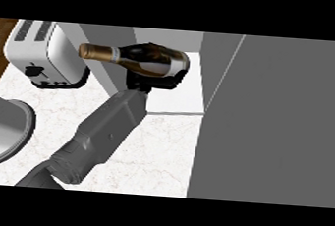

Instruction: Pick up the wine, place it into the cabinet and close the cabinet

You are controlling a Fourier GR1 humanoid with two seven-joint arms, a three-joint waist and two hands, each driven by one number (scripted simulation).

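Carrying wine into cabinet with L hand [149,82].

— Wine bottle [142,57]?
— Dark glass, gold neck, pale label; it is being held sideways, neck pointing left, at the cabinet [175,93] mouth.
— Door [286,118]?
— Grey; it is standing open, white shelf showing.

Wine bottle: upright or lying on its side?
On its side. The bottle lies level, its gold-foiled neck pointing left toward the toaster, held in the left hand.
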